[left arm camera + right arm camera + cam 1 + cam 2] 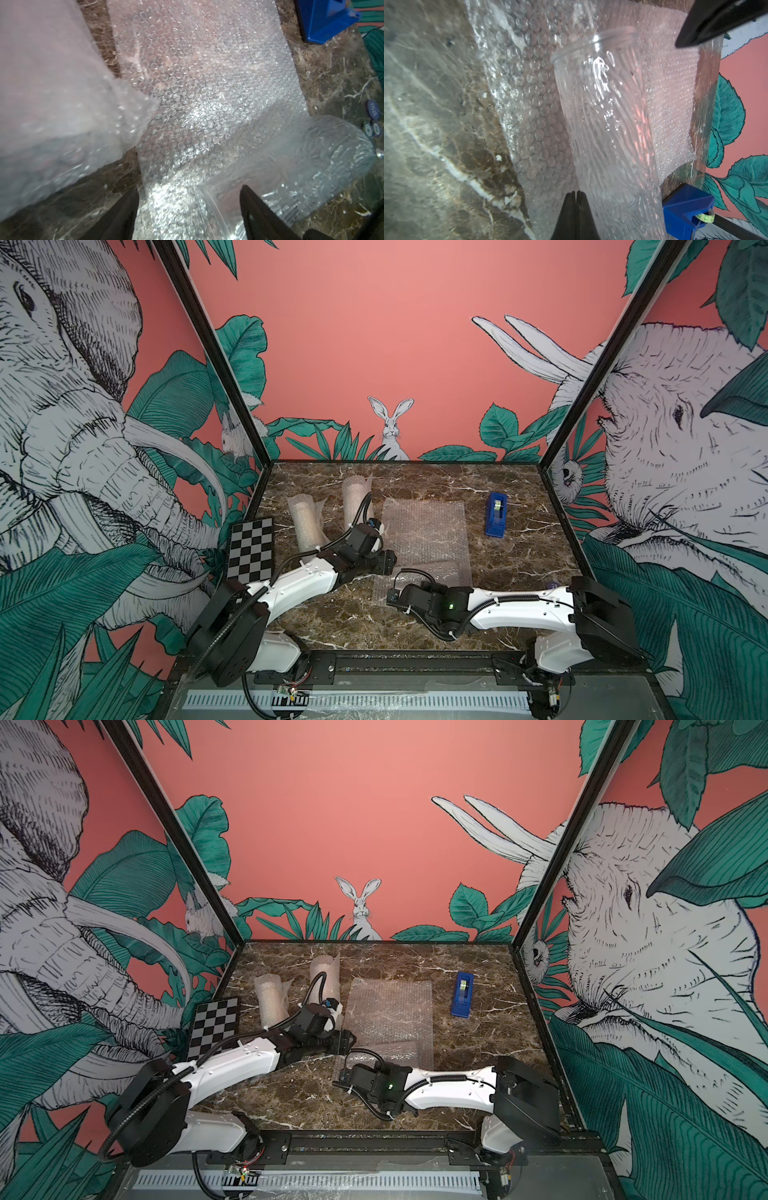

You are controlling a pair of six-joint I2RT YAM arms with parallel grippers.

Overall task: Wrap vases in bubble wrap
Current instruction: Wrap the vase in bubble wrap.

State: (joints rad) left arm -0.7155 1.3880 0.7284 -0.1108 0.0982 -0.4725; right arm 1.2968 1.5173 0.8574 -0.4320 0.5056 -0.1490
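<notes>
A clear glass vase (608, 124) lies on its side across the near end of a flat bubble wrap sheet (424, 526) in mid-table; in a top view the vase (432, 570) is faint. My left gripper (189, 199) is open over the vase's mouth rim (207, 203), empty, one finger on each side. My right gripper (576, 194) is shut and empty above the bubble wrap (533, 116), inside its near edge, right beside the vase. In both top views the left gripper (388, 562) and the right gripper (390, 597) sit at the sheet's near left. Two wrapped vases (305, 526) (357, 502) lie back left.
A blue tape dispenser (496, 514) stands right of the sheet, also in the wrist views (326, 18) (685, 207). A checkerboard card (251, 549) lies at the table's left edge. Black frame posts and printed walls close in the marble table (519, 572).
</notes>
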